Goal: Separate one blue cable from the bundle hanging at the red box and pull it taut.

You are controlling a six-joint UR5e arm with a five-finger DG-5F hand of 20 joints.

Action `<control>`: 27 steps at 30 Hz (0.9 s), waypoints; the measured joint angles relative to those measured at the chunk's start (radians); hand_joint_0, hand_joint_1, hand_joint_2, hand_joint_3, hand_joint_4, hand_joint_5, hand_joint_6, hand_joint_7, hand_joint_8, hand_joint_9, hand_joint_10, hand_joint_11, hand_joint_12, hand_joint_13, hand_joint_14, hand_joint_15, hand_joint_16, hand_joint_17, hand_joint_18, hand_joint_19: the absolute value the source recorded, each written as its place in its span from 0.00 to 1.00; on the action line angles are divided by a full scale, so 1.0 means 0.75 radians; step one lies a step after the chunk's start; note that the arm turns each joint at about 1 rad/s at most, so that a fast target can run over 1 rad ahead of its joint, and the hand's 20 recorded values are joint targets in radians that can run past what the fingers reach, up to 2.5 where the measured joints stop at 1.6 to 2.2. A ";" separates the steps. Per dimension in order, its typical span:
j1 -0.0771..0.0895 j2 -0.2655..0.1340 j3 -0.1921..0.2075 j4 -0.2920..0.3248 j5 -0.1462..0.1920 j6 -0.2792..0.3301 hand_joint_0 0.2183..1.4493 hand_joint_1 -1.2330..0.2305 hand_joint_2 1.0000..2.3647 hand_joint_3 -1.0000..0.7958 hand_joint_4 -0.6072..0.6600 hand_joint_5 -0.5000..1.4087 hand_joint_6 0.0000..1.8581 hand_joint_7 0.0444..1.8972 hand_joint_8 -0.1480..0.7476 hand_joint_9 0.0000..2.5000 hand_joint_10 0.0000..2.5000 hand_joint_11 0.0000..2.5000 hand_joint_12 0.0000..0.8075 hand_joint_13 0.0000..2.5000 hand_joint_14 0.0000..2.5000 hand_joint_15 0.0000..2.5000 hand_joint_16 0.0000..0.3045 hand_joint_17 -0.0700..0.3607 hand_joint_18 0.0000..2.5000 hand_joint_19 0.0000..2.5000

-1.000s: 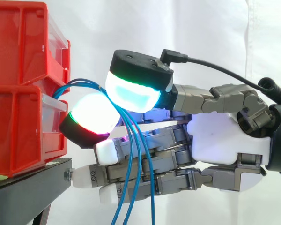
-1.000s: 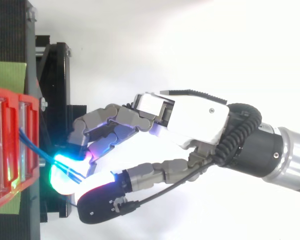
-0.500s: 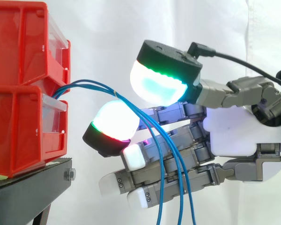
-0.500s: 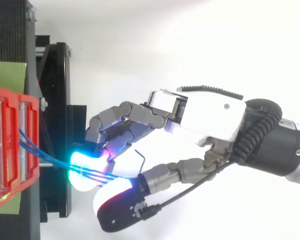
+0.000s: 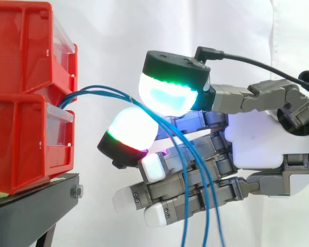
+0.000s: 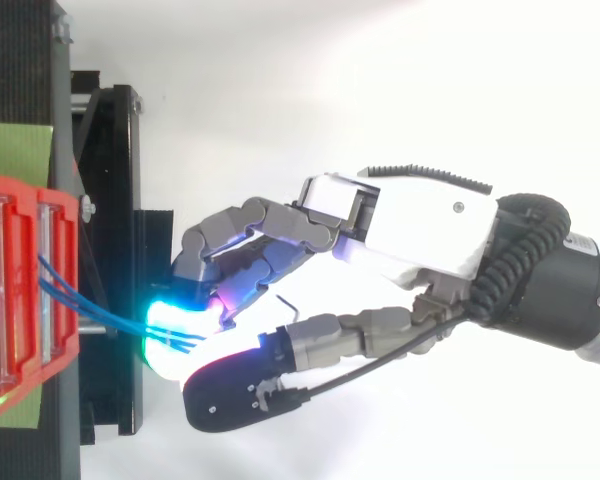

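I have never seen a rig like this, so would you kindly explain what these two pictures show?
This is a robot arm ending in a mechanical hand; its fingers end in glowing pads, which belong to it. One picture is taken level from the side, the other from above. On the left, red bins are stacked on a black stand. Thin blue cables come out between the bins. The hand pinches several of them, not just one, between two pads; beyond the pinch they hang down.
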 measured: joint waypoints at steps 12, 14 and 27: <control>0.000 0.000 0.002 -0.001 0.001 0.013 0.49 0.28 0.01 0.34 0.46 0.14 0.51 0.60 0.50 0.37 0.01 0.29 0.33 0.27 0.00 0.11 0.11 0.34 0.22 0.15; 0.000 0.000 0.003 -0.002 0.001 0.014 0.51 0.27 0.00 0.30 0.46 0.15 0.51 0.60 0.49 0.37 0.01 0.29 0.32 0.27 0.00 0.11 0.11 0.34 0.21 0.16; -0.005 0.000 0.013 -0.005 0.000 0.030 0.38 0.21 0.00 0.28 0.51 0.15 0.50 0.53 0.47 0.39 0.01 0.30 0.29 0.29 0.00 0.10 0.10 0.31 0.24 0.12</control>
